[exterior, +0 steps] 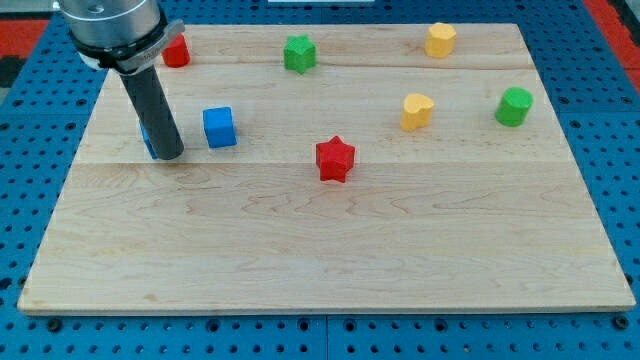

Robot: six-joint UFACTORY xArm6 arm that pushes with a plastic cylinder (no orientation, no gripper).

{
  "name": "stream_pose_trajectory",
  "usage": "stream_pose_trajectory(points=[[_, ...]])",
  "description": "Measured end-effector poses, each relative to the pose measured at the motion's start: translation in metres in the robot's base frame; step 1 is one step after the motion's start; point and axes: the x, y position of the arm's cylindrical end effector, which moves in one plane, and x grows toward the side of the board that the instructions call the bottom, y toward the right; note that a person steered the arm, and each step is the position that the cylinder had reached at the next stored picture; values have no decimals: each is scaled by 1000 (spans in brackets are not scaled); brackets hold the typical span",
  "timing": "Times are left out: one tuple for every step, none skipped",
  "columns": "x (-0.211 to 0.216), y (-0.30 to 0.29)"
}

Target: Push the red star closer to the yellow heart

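Eight small blocks show on the wooden surface [330, 250], which lies on a blue pegboard [20, 120]. The red star [335, 159] sits near the middle of the board, apart from everything else. The yellow heart [417, 110] is up and to the view's right of it, with bare wood between the two. A green cylinder-like block [514, 106] stands to the view's right of the heart, and a yellow block [440, 39] of unclear shape lies near the view's top right. A green star-like block [299, 53] is at the view's top centre, and a red block [178, 52], partly hidden by the arm's metal housing [110, 25], is at the view's top left.

The end effector is a plain dark rod [152, 105] with nothing to open or close, and it holds nothing. My tip [168, 155] rests on the board at the view's left, well apart from the red star. A blue cube [219, 127] stands just to the view's right of the tip, not touching it as far as can be told. A sliver of another blue block [147, 140] shows behind the rod on its left edge; its shape is hidden
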Motion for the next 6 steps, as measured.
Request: stream_pose_trajectory(points=[[33,46],[32,119],[24,192],[22,267],[13,324],[-4,353]])
